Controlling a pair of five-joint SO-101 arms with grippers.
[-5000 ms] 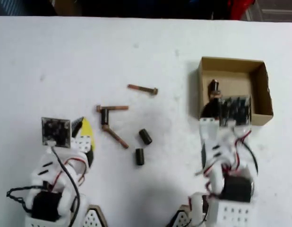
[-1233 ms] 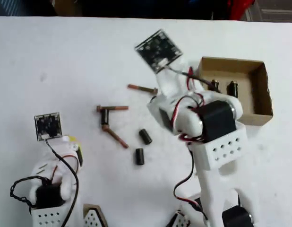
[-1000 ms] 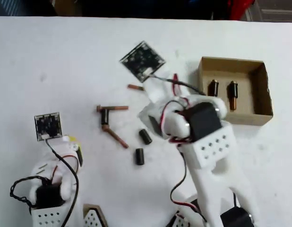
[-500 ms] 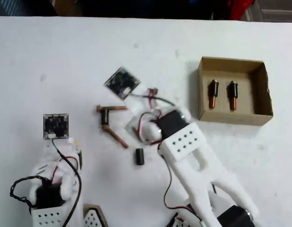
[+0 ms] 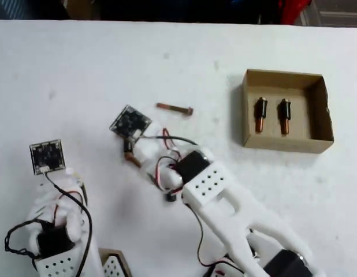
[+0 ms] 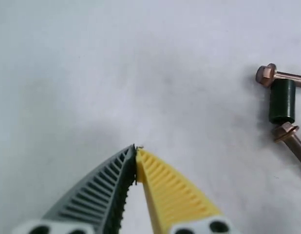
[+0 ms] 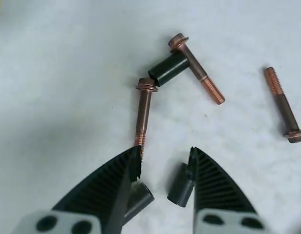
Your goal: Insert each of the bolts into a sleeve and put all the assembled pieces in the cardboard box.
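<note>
My right gripper (image 7: 162,163) is open and hovers low over the loose parts. One black sleeve (image 7: 179,185) lies against the inside of one finger, and another sleeve (image 7: 139,196) lies under the other finger. A copper bolt (image 7: 143,114) points at the gap. Beyond it a third sleeve (image 7: 168,68) rests beside a second bolt (image 7: 197,68), and a third bolt (image 7: 284,105) lies apart. My left gripper (image 6: 136,148) is shut and empty over bare table, with the sleeve (image 6: 281,101) and two bolt heads off to its side. The cardboard box (image 5: 282,143) holds two assembled pieces (image 5: 260,113).
The right arm (image 5: 225,196) stretches diagonally across the middle of the white table and covers most of the loose parts in the high view. One bolt (image 5: 174,108) lies free behind it. The left arm (image 5: 54,219) sits at the near left corner.
The right arm left the box, with two assembled pieces now lying inside, and swung left and down over the loose bolts and sleeves. The left arm shifted slightly left.
</note>
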